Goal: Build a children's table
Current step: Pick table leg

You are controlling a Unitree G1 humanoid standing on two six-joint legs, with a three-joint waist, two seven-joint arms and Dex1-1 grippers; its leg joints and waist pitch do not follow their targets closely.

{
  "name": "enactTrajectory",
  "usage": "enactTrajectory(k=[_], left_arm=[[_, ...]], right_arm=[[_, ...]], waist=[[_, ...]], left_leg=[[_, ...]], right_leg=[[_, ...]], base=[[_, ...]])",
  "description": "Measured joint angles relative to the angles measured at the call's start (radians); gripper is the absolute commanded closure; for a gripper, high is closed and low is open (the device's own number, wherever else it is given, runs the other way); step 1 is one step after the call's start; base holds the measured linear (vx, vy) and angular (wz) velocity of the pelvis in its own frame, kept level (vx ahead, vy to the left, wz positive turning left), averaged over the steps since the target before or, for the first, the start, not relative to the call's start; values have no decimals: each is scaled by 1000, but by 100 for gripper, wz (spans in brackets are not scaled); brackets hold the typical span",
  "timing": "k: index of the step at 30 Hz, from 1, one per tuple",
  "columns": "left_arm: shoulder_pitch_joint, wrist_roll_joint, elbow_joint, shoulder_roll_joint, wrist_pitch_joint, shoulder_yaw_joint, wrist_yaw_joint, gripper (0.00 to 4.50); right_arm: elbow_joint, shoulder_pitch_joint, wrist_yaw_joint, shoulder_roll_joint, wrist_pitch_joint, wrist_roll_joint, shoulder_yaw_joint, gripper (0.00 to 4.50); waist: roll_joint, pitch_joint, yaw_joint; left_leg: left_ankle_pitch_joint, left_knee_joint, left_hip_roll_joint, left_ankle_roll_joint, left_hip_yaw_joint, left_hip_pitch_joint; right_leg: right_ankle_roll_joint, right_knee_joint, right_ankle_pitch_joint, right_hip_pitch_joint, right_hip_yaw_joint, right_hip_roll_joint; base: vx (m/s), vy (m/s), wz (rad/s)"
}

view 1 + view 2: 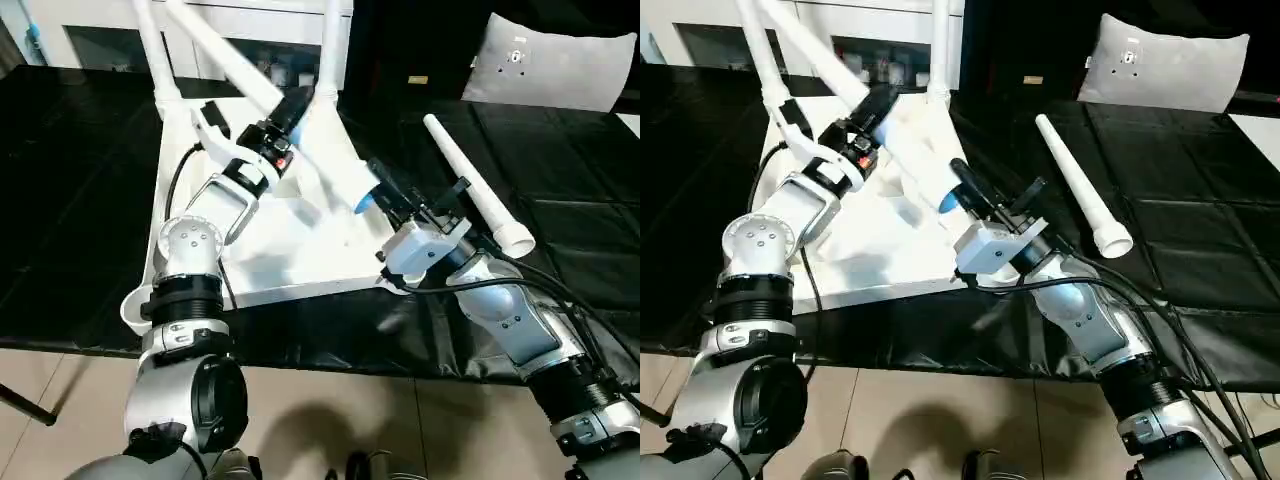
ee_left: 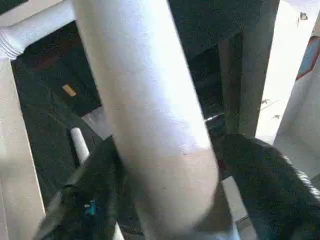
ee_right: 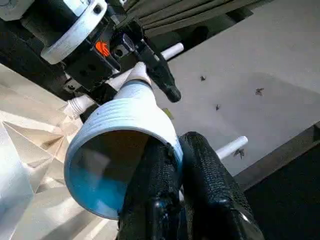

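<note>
The leg [image 1: 300, 120] slants over the upturned top [image 1: 300, 250] on the worktop [image 1: 80, 200] — right end effector [image 3: 175, 150] pinches its open rim; left end effector [image 1: 290, 110] straddles the shaft, seemingly not yet clamped.

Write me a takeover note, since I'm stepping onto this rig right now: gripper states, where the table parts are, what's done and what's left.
Left gripper: fingers on either side of the tilted leg, partway along it; a firm grip can't be confirmed.
Right gripper: shut on the rim of that same leg's wide, threaded open end.
Table top: lying underside up on the black cover.
Done: two legs stand upright at the far corners.
Left: seat the tilted leg in a socket, then fit the spare leg, which lies loose on the cover to the robot's right.
</note>
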State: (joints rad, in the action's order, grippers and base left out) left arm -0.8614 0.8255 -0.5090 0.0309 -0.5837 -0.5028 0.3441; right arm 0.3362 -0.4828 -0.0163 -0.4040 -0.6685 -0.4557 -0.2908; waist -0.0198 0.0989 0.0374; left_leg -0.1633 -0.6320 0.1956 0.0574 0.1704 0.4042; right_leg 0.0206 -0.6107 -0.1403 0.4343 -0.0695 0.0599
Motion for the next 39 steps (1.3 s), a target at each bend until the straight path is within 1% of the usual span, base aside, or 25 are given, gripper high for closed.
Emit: enactTrajectory(k=[1, 2, 5, 7, 8, 9, 12, 19, 20, 21, 23, 25, 28, 29, 30, 31, 32, 34, 37, 39], left_arm=[[0, 0, 0, -1, 1, 0, 2, 152], [0, 0, 0, -1, 2, 0, 3, 174], [1, 4, 0, -2, 4, 0, 11, 179], [2, 3, -1, -2, 4, 0, 12, 201], [2, 4, -2, -2, 4, 0, 12, 201], [2, 5, -2, -2, 4, 0, 13, 212], [2, 5, -3, -2, 4, 0, 13, 222], [2, 11, -2, -2, 3, 0, 12, 228], [2, 14, -3, -2, 3, 0, 10, 228], [2, 15, -3, -2, 4, 0, 7, 228], [-3, 9, -3, -6, 16, 1, 1, 231], [-11, -1, -3, -22, 33, 3, -2, 237], [-15, -37, 1, -51, 59, 15, -3, 249], [-14, -57, 5, -68, 65, 31, -2, 249], [-13, -83, 15, -82, 71, 54, 1, 254], [-13, -117, 34, -104, 81, 87, 9, 254], [-13, -138, 52, -116, 87, 105, 16, 256], [-12, -179, 99, -139, 90, 155, 29, 257], [-13, -198, 125, -140, 90, 194, 46, 257], [-10, -213, 136, -143, 89, 220, 55, 257]], right_arm=[[0, 0, 0, 0, 0, 0, 0, 450], [1, 0, 1, 0, 0, 0, 0, 450], [8, 0, 3, 1, -3, -3, 0, 450], [16, 0, 3, 2, -9, -4, 1, 450], [19, 0, 3, 2, -10, -5, 0, 450], [23, 0, 3, 2, -10, -9, 0, 450], [24, 0, 3, 3, -10, -9, 0, 450], [29, 0, 3, 3, -12, -10, 0, 450], [32, -1, 4, 3, -15, -9, 1, 405], [37, -1, 9, 3, -18, -6, 0, 394], [56, -1, 32, 3, -19, -2, 0, 389], [70, 3, 41, 3, -18, 9, 0, 360], [75, 19, 65, 1, -19, 59, 1, 330], [80, 28, 79, 0, -19, 81, 6, 330], [82, 46, 95, -4, -18, 108, 13, 307], [94, 68, 116, -12, -17, 136, 20, 307], [101, 85, 133, -13, -10, 159, 30, 302], [101, 128, 182, 3, 34, 273, 74, 287], [89, 132, 229, 14, 90, 384, 117, 256], [64, 122, 259, 49, 174, 493, 170, 238]], waist=[[0, 0, 0], [0, 0, 0], [0, 0, 0], [0, 0, 0], [0, 0, 0], [0, 0, 0], [0, 0, 0], [0, 0, 0], [0, 0, 0], [0, 0, 0], [0, 0, 0], [0, 0, 0], [-1, 0, 0], [-1, 0, 0], [-1, -1, 0], [-1, -1, 3], [-1, -1, 5], [-1, -1, 10], [-1, -1, 9], [-1, -1, 8]], left_leg=[[0, 0, 0, 0, 0, 0], [0, 0, 0, 0, 0, 0], [0, 0, 0, 0, 0, 0], [0, 0, 0, 0, 0, 0], [0, 0, 0, 0, 0, 0], [0, 0, 0, 0, 0, 0], [0, 0, 0, 0, 0, 0], [0, 0, 0, 0, 0, 0], [0, 0, 0, 0, 0, 0], [0, 0, 0, 0, 0, 0], [0, 0, 0, 0, 0, 0], [0, 0, 0, 0, 0, 0], [0, 0, 0, 0, 0, 0], [0, 0, 0, 0, 0, 0], [0, 0, 1, 0, 0, 0], [0, 0, 2, 0, -1, 0], [-1, 0, 3, -1, 0, 0], [-1, 0, 4, -1, 0, 0], [-1, 0, 4, -1, 0, -1], [-1, 0, 4, -1, 0, -1]], right_leg=[[0, 0, 0, 0, 0, 0], [0, 0, 0, 0, 0, 0], [0, 0, 0, 0, 0, 0], [0, 0, 0, 0, 0, 0], [0, 0, 0, 0, 0, 0], [0, 0, 0, 0, 0, 0], [0, 0, 0, 0, 0, 0], [0, 0, 0, 0, 0, 0], [0, 0, 0, 0, 0, 0], [0, 0, 0, 0, 0, 0], [0, 0, 0, 0, 0, 0], [0, 0, 0, 0, 0, 0], [0, 0, 0, 0, 0, 0], [0, 0, 0, 0, 0, 0], [0, 0, 0, 0, 0, 0], [0, 0, 0, 0, 0, 0], [0, 0, 0, 0, 0, 0], [0, 0, 0, 0, 0, 0], [0, 0, 0, -1, 1, 0], [0, 0, 0, -1, 1, 0]], base=[[0, 0, 0], [0, 0, 0], [0, 0, 0], [0, 0, 0], [0, 0, 0], [0, 0, 0], [0, 0, 0], [0, 0, 0], [0, 0, 0], [0, 0, 0], [0, 0, 0], [0, 0, 0], [0, 0, 0], [0, 0, 0], [0, 0, 0], [0, 0, 0], [0, 0, 0], [0, 0, 0], [0, 0, 0], [0, 0, 0]])
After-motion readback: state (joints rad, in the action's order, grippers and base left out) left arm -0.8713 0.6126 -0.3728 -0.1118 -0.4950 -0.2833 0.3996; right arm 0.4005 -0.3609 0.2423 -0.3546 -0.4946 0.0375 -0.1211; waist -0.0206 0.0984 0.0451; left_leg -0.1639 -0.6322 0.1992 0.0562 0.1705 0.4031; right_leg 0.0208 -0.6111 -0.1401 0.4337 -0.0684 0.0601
